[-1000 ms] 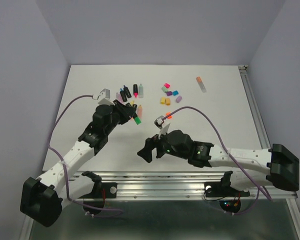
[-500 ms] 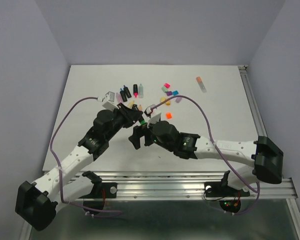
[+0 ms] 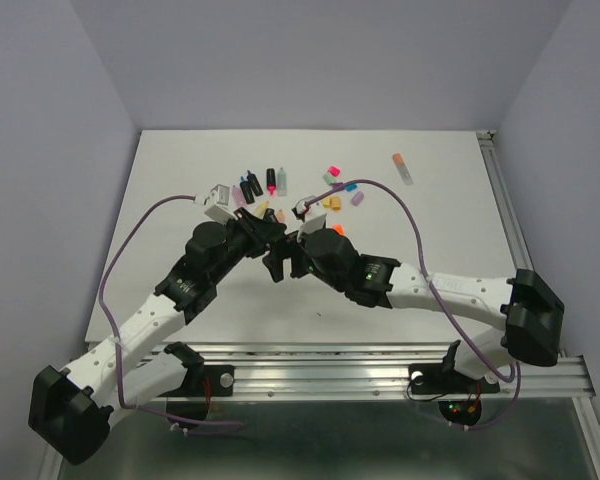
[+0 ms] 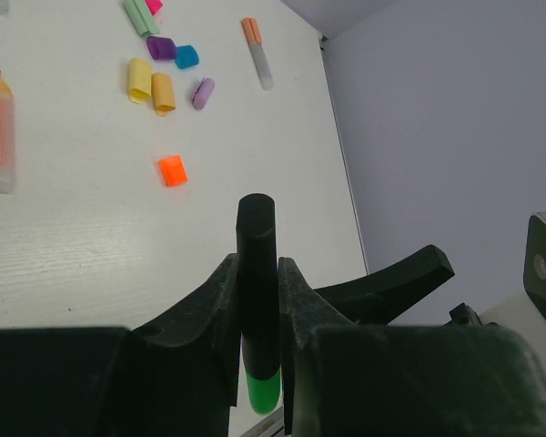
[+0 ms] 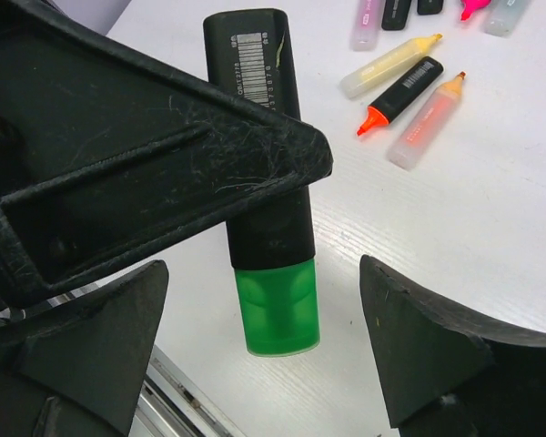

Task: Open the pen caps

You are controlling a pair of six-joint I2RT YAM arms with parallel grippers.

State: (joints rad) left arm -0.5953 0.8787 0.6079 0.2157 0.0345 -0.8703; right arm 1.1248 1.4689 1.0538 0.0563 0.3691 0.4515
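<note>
While the left hand (image 4: 257, 284) pinches a black pen (image 4: 256, 228), the right hand (image 5: 266, 320) hangs spread wide, one finger either side of its green cap (image 5: 277, 308), not touching.

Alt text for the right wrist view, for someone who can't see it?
A black highlighter, green cap on, is clamped across its barrel by the left gripper's fingers. The right gripper's fingers stand open on either side of the cap; uncapped pens lie on the table behind.

White matte table (image 3: 440, 240): just beyond the jaws lie black and pastel highlighter pens (image 3: 271, 180). To their right are small loose coloured plastic caps (image 3: 330, 201), and far right one orange-capped clear pen (image 3: 403, 168).
</note>
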